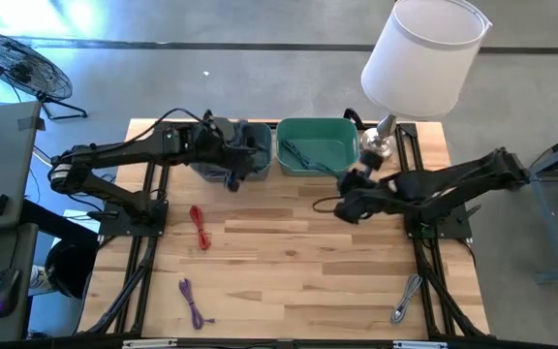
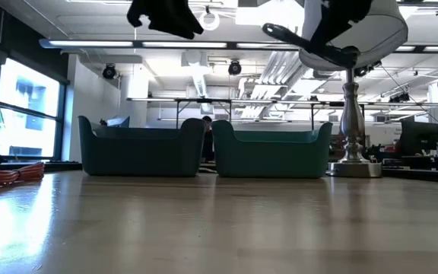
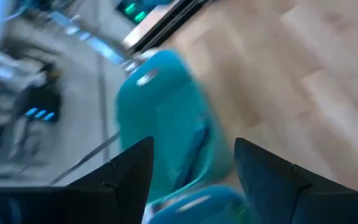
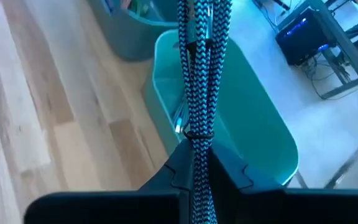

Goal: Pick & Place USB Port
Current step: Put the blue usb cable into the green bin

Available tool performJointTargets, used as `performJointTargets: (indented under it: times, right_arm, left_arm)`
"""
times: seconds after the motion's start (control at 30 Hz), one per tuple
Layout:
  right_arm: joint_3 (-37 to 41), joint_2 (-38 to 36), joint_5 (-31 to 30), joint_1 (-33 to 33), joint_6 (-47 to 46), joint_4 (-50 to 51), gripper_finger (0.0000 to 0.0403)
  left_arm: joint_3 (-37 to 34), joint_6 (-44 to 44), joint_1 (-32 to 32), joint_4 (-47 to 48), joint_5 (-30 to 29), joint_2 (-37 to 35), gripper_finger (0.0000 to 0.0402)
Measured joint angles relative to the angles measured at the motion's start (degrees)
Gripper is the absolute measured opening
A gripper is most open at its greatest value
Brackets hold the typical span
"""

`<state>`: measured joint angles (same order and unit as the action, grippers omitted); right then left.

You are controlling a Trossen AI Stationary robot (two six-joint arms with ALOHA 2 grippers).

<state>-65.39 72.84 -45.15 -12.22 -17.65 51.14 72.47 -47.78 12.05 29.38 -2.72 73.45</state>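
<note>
My right gripper (image 4: pixel 197 171) is shut on a bundled teal-and-black braided cable (image 4: pixel 197 74), which reaches out past the fingertips toward the green bin (image 4: pixel 229 106). In the high view this gripper (image 1: pixel 350 186) is above the table, just on the near side of the green bin (image 1: pixel 342 131). A dark cable (image 1: pixel 303 153) lies in that bin. My left gripper (image 1: pixel 232 163) is open and empty over the grey-blue bin (image 1: pixel 250 131). Its wrist view shows the spread fingers (image 3: pixel 129 171) with a teal bin (image 3: pixel 166 118) beyond them. My right gripper pinches the braided cable bundle (image 4: pixel 196 149) between its two fingers, several strands side by side, just behind a thin tie around the bundle. The fingers lie along the cable. The bundle is lifted clear of the table, and its far end runs out of the wrist view.
A table lamp (image 1: pixel 419 58) stands at the far right, its base (image 2: pixel 352 152) beside the green bin (image 2: pixel 272 150). A red cable (image 1: pixel 200 225), a purple cable (image 1: pixel 194 302) and a grey cable (image 1: pixel 407 299) lie on the wooden table (image 1: pixel 298 262).
</note>
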Motion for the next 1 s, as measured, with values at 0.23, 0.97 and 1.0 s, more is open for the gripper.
performJointTargets:
  times: [0.23,0.97,1.0]
  right_arm:
    - [0.86,-3.54,0.92,5.82,8.31,-2.56,0.0018]
    - [-0.11,-2.12,32.61,34.06,32.9,-19.53,0.0018]
    - [-0.12,-1.35,33.26,34.3,32.95,-19.54,0.0018]
  left_arm:
    - [9.01,-5.43,0.17,7.85,-10.95,-0.03,0.0218]
    - [17.09,-9.93,22.91,8.34,17.88,0.02,0.0153]
    - [17.09,-9.75,22.84,8.61,18.01,0.02,0.0152]
